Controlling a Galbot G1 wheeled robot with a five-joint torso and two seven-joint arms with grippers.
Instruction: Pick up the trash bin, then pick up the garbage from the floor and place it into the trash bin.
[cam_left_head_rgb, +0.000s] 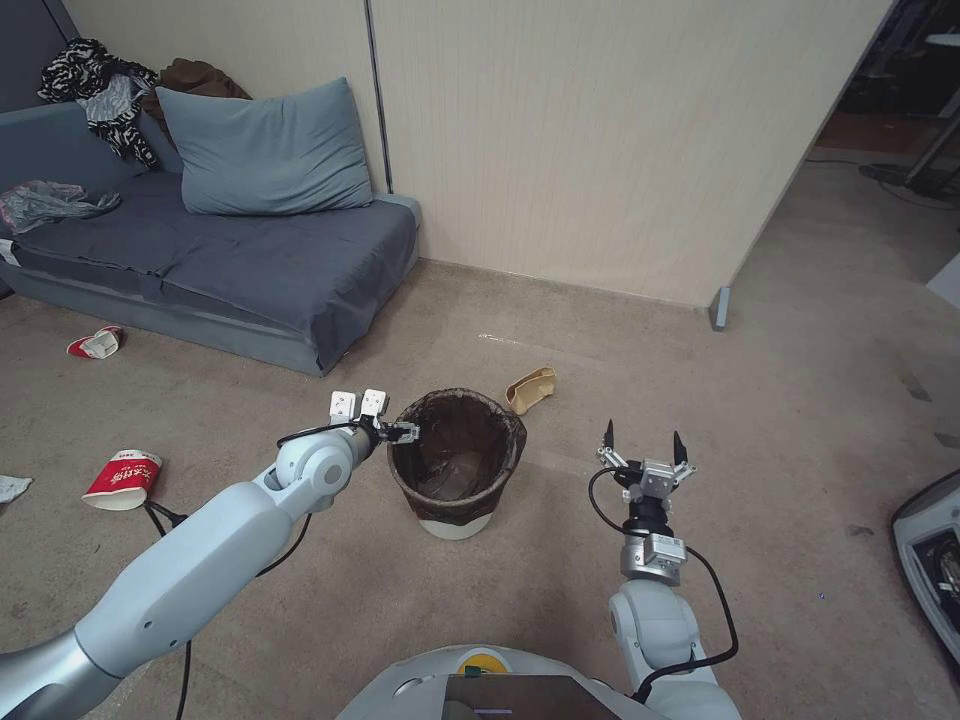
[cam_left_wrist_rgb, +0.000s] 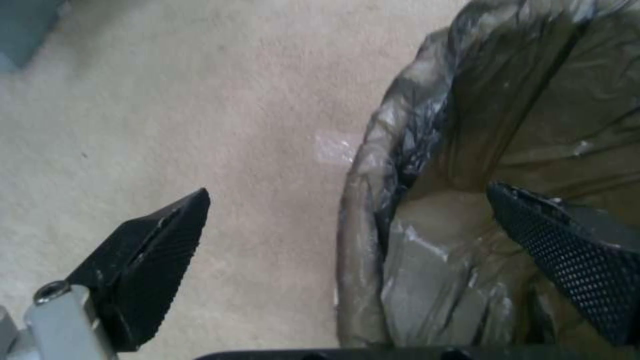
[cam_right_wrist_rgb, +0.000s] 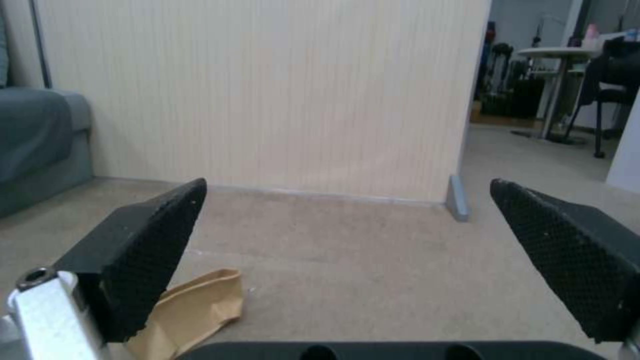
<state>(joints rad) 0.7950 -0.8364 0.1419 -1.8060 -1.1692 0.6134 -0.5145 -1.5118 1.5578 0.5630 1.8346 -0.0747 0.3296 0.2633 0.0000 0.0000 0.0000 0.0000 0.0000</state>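
The trash bin (cam_left_head_rgb: 506, 445), a small white bucket lined with a dark bag, stands on the carpet in front of me. My left gripper (cam_left_head_rgb: 408, 432) is at the bin's left rim and open. In the left wrist view it (cam_left_wrist_rgb: 347, 220) straddles the lined rim (cam_left_wrist_rgb: 363, 200), one finger outside and one inside, neither touching. My right gripper (cam_left_head_rgb: 642, 446) hovers open and holds nothing to the right of the bin. Garbage lies around: a tan paper wrapper (cam_left_head_rgb: 530, 388) just behind the bin, also seen as tan paper (cam_right_wrist_rgb: 193, 310), and two red-and-white cups (cam_left_head_rgb: 122, 478) (cam_left_head_rgb: 97, 343) at the left.
A grey sofa (cam_left_head_rgb: 250, 270) with a pillow (cam_left_head_rgb: 265, 150) stands at the back left. A beige partition wall (cam_left_head_rgb: 600, 150) runs behind the bin, ending at a grey foot (cam_left_head_rgb: 719, 307). A white tissue (cam_left_head_rgb: 8, 487) lies at the left edge. A machine base (cam_left_head_rgb: 930, 560) sits at the right.
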